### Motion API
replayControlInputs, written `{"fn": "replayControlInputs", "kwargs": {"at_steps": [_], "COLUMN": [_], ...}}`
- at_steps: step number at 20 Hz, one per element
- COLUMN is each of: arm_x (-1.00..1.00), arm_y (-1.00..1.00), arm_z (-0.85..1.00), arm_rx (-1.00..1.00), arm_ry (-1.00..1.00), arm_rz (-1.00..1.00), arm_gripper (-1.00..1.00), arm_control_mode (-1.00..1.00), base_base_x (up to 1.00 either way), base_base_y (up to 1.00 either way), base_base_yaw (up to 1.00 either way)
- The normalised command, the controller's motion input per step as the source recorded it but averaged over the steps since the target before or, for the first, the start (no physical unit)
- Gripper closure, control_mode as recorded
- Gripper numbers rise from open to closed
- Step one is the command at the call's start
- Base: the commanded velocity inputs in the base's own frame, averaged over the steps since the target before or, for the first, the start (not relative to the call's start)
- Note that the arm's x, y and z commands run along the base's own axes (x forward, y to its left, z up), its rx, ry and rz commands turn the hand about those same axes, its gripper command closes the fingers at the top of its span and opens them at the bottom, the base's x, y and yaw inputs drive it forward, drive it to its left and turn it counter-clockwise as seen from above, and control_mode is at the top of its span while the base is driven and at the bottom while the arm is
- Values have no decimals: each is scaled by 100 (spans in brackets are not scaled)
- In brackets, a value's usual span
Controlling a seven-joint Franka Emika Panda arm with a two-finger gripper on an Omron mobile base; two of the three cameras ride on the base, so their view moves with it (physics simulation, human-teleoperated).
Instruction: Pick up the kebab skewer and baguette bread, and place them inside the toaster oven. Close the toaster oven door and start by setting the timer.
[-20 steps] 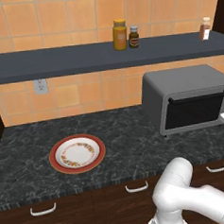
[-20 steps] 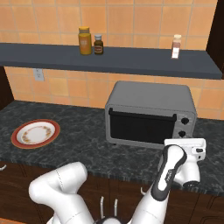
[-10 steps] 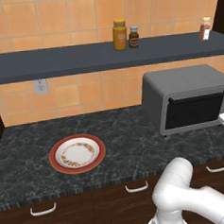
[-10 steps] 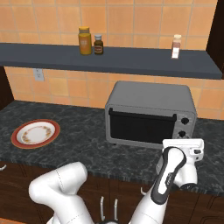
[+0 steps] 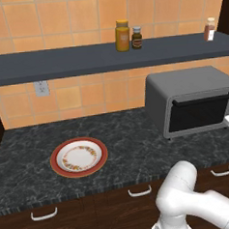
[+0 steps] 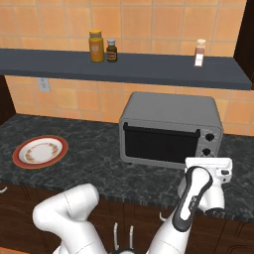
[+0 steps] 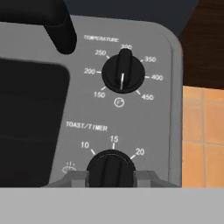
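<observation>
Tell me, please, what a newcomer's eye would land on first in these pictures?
Probably the toaster oven on the dark counter, door shut, with the white arm reaching to its right-hand controls. In the hand view, the fingers grip the lower timer knob, under the temperature knob. Far left sits a red-rimmed plate.

toaster oven [image 5: 193,99]: right end cut by left base view's edge | toaster oven door [image 6: 161,144]: glass too dark to see inside | timer knob [image 7: 111,168]: lower half cut off in hand view | shelf jars [image 6: 96,46]: labels too small to read
</observation>
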Motion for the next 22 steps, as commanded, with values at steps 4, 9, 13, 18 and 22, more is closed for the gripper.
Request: {"fn": "replayControlInputs", "kwargs": {"at_steps": [4,9,13,18,22], "arm_x": [0,0,0,0,0], "arm_y": [23,16,1,1,0], "arm_z": [15,10,17,4,4], "arm_rx": [15,15,16,16,15], "arm_ry": [0,0,0,0,0], "arm_rz": [0,0,0,0,0], "arm_gripper": [100,100,100,100,100], "arm_control_mode": [-100,-100,-100,-100,-100], "base_base_x": [0,0,0,0,0], "base_base_y": [0,0,0,0,0], "base_base_yaw": [0,0,0,0,0]}}
